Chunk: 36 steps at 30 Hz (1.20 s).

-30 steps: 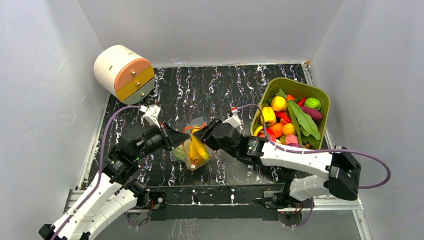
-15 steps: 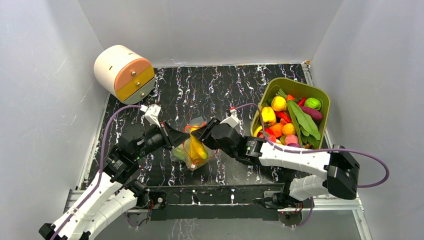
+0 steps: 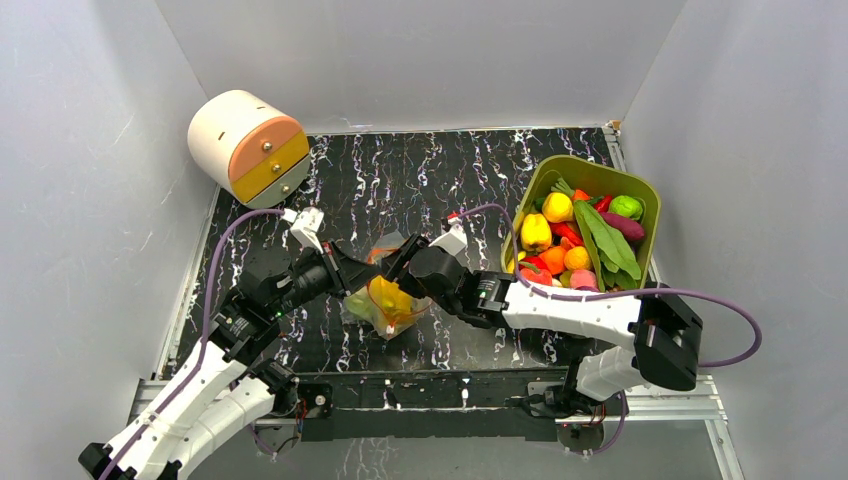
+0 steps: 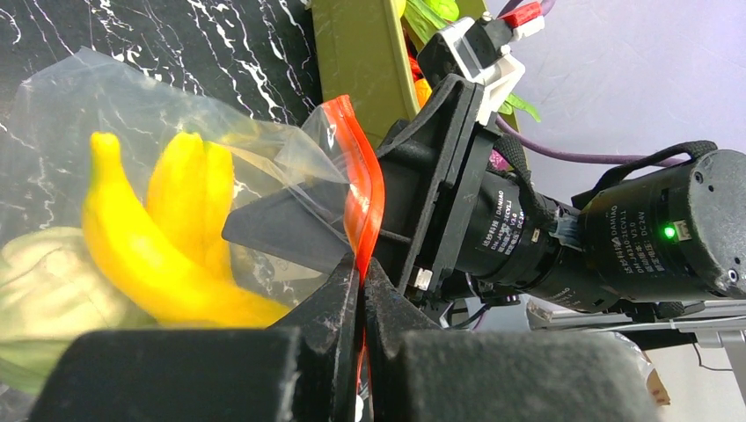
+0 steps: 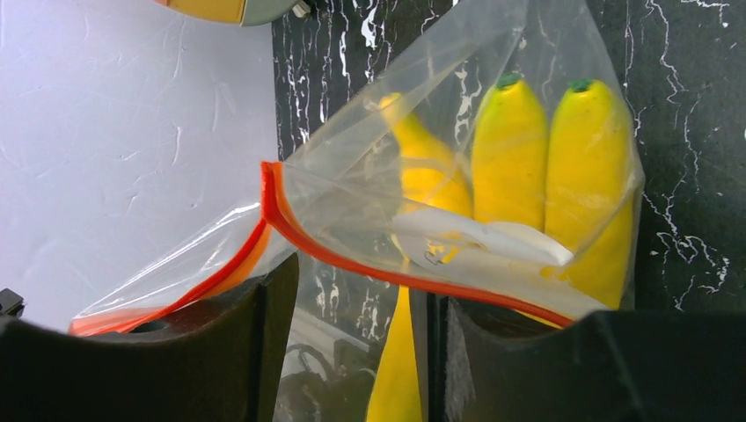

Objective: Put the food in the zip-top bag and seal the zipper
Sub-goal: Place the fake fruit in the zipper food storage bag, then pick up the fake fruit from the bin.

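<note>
Reaching from the near-left corner, the left arm slants up and inward, forearm low over the black marbled table [image 3: 400,170]. The left gripper [image 4: 359,264] is pinched tight on the zipper [image 4: 362,189], the red-orange strip standing up from between its closed fingers.

Right arm: stretched leftward from its near-right base, wrist turned toward the left gripper. The right gripper [image 5: 356,290] has its jaws standing apart; the zipper runs across the gap and over both fingertips, clear film hanging between them, with no pinch to be seen.

Zip-top bag [image 3: 390,300]: mid-table, between the two grippers, mouth raised, body resting on the table. Contents: yellow bananas [image 5: 510,149], stem ends pointing away from the mouth, and a pale green piece [image 4: 35,281] beside them.

Olive-green tub [image 3: 590,168]: right of the bag, near the far-right corner, filled with toy food [image 3: 575,235] in yellow, orange, red, purple and green.

Cream drum-shaped drawer unit [image 3: 245,148]: far-left corner, lying tilted, peach and yellow drawer fronts facing the table.
</note>
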Motion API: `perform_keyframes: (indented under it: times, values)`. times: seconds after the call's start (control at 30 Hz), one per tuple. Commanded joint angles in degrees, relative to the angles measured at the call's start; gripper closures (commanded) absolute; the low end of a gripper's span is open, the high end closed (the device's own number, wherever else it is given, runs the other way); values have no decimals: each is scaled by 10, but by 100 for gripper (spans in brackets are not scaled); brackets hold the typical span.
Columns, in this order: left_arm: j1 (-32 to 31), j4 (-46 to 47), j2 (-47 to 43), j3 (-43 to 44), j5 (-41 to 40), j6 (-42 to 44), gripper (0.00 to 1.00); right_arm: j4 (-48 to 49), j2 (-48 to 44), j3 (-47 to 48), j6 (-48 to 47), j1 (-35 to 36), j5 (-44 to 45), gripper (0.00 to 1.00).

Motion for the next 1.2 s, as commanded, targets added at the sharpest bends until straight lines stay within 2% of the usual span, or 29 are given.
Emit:
perform_keyframes:
  times: [0.0, 0.3, 0.4, 0.57, 0.77, 0.9, 1.17]
  values:
    - [-1, 14, -3, 13, -1, 0, 100, 23, -13, 25, -22, 4, 17, 51]
    - [-1, -9, -7, 11, -22, 27, 100, 37, -65, 1, -84, 4, -18, 40]
    - [-1, -36, -6, 20, -42, 55, 100, 47, -89, -6, -146, 4, -60, 37]
    - [-1, -73, -3, 37, -72, 101, 100, 37, -139, -9, -229, 4, -132, 38]
    - [-1, -119, 19, 72, -102, 160, 100, -27, -190, 14, -321, 4, -160, 42]
    - [-1, -141, 37, 90, -103, 196, 100, -90, -206, 54, -386, 4, -139, 42]
    - [-1, -175, 31, 100, -64, 260, 100, -244, -200, 162, -472, 2, -10, 42]
